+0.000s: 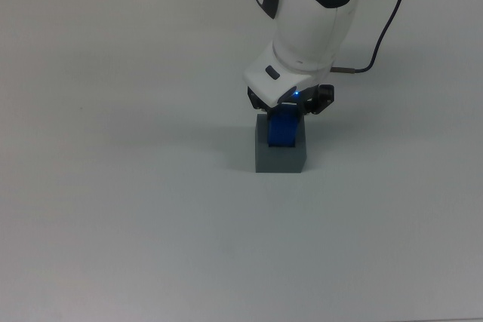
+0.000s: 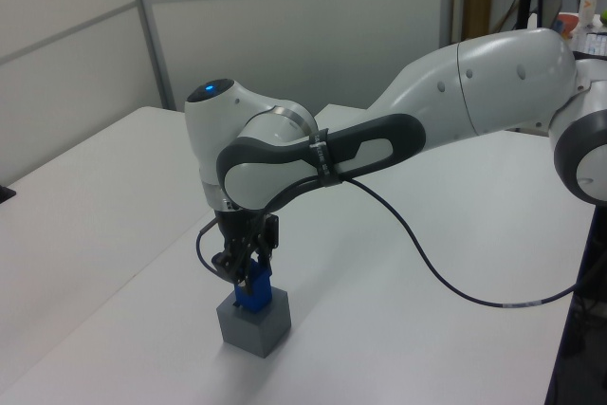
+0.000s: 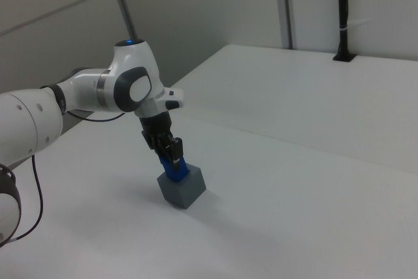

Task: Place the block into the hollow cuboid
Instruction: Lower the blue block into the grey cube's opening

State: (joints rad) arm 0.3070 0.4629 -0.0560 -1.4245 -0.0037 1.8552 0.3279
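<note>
The block [image 1: 283, 130] is seen standing upright, long axis vertical, its lower end sunk in the recess of the hollow cuboid [image 1: 280, 155] on the white bench [image 1: 113, 186]. Its upper part is gripped by the claw [image 1: 287, 106], closed on it from above. The white arm [image 2: 455, 92] is bent over the cuboid, wrist pointing straight down, and a black cable [image 2: 427, 263] is trailed across the bench behind.
</note>
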